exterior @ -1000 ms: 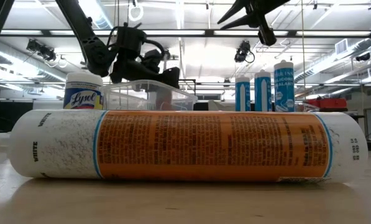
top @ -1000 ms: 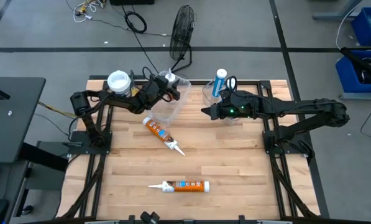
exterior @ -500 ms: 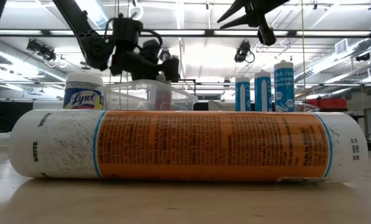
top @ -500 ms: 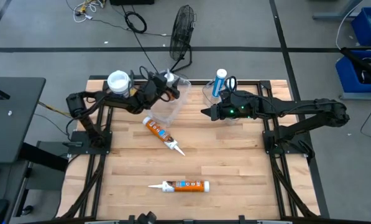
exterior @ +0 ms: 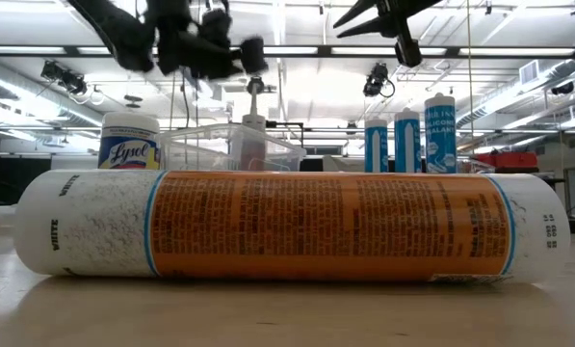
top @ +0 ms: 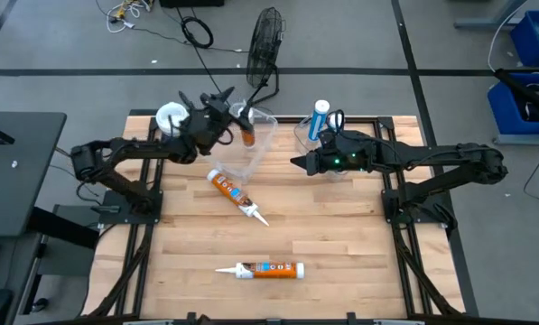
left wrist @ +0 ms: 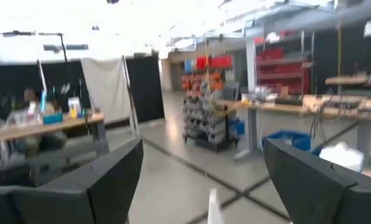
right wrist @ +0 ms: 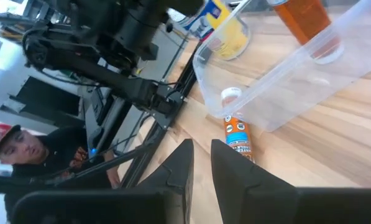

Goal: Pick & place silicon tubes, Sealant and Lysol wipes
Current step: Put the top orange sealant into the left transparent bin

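Observation:
An orange sealant tube (top: 247, 134) stands upright on its base in the clear bin (top: 255, 152), nozzle up (exterior: 253, 135); it also shows in the right wrist view (right wrist: 303, 18). My left gripper (top: 210, 101) is open and empty, above and left of the bin (exterior: 205, 48) (left wrist: 201, 180). The Lysol wipes (top: 171, 117) stand at the far left (exterior: 130, 140). Two more orange tubes lie on the table, one mid-table (top: 236, 194), one near the front edge (top: 264, 269). My right gripper (top: 296, 162) hovers right of the bin, empty, with a narrow gap between its fingers (right wrist: 202, 168).
Blue tubes (exterior: 439, 130) stand upright in a second clear container at the far right (top: 320, 117). A black fan (top: 265, 41) stands beyond the far edge. A person (right wrist: 11, 149) shows beyond the table in the right wrist view. Bare wood lies between the two lying tubes.
My left gripper has risen, leaving the orange tube standing upright in the bin with its nozzle up. My right arm has kept still.

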